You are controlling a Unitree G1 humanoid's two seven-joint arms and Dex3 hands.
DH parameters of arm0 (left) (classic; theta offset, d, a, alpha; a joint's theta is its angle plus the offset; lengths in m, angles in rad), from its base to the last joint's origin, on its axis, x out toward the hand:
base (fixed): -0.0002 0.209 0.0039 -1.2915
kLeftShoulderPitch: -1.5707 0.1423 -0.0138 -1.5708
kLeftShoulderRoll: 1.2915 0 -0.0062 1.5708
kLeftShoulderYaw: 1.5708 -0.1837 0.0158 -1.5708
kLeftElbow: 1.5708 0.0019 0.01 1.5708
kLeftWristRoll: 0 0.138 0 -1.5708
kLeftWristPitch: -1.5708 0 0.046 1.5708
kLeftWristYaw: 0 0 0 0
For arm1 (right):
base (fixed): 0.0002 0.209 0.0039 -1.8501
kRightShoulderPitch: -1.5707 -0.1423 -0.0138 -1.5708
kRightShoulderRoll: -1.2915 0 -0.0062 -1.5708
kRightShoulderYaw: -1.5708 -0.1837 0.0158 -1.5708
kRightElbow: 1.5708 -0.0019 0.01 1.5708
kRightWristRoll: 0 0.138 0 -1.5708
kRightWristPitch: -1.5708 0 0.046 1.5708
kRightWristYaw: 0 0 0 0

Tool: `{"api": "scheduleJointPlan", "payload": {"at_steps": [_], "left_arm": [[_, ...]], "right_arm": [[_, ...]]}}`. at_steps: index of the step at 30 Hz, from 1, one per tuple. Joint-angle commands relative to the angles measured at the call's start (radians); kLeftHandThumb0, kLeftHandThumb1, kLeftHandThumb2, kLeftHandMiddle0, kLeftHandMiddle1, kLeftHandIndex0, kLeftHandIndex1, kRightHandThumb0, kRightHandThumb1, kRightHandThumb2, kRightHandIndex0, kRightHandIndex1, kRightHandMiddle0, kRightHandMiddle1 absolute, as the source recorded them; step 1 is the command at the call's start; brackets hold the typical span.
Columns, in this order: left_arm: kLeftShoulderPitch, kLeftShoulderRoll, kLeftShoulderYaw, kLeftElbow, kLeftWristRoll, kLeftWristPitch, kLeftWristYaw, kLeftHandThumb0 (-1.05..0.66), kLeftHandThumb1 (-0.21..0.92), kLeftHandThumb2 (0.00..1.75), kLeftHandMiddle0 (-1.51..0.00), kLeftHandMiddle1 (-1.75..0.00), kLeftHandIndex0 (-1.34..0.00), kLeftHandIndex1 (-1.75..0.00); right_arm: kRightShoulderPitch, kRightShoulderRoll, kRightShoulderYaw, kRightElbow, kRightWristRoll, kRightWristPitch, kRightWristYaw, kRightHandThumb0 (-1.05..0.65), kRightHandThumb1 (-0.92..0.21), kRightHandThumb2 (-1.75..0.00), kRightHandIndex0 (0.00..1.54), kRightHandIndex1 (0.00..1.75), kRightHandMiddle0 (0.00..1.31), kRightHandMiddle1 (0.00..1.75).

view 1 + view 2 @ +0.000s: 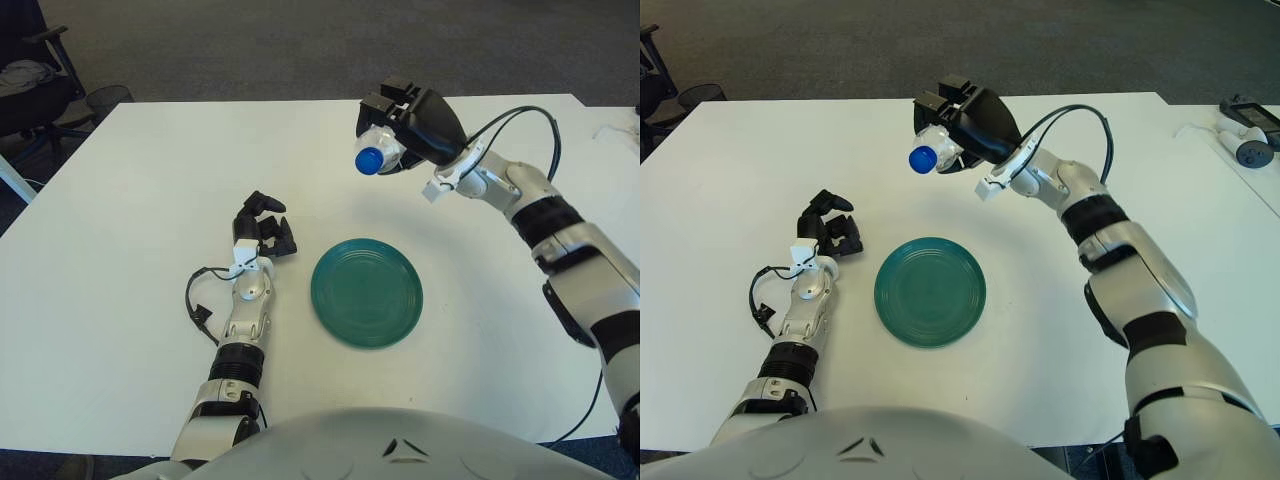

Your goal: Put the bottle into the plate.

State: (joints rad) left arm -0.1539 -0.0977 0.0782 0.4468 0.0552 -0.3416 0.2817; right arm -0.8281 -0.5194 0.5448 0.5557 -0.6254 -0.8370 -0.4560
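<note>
My right hand (415,125) is up above the white desk (120,200), past the far side of the green plate (366,291), with its dark fingers (385,100) wrapped around the clear bottle (378,150). The bottle lies tilted in my grasp, its blue cap (367,160) pointing up toward my head, sticking out beyond the fingers. It hangs clear of the desk, beyond the plate's far rim rather than over its middle. The plate sits flat on the desk in front of me, with nothing in it.

My left hand (262,232) shows just left of the plate, its forearm stretched along the desk, its black fingers (283,238) curled in loosely and holding nothing. A black cable (195,300) loops beside that forearm, and another arcs over my right wrist.
</note>
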Motion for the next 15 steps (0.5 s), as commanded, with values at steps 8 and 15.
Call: {"api": "scheduleJointPlan", "payload": {"at_steps": [8,15], "left_arm": [[0.002,0.014,0.005,0.028,-0.017,0.028,-0.032,-0.62,0.01,1.69,-1.32,-1.75,-0.87,-1.75],[-0.002,0.015,0.009,0.029,-0.014,0.035,-0.03,-0.62,0.01,1.7,-1.31,-1.75,-0.88,-1.75]], "right_arm": [[0.168,0.045,-0.11,-0.287,0.302,0.019,0.322,-0.47,-0.3,-1.33,1.19,1.75,0.62,1.75],[0.258,0.104,-0.103,-0.334,0.277,-0.043,0.4,-0.47,-0.31,-1.32,1.2,1.75,0.61,1.75]]}}
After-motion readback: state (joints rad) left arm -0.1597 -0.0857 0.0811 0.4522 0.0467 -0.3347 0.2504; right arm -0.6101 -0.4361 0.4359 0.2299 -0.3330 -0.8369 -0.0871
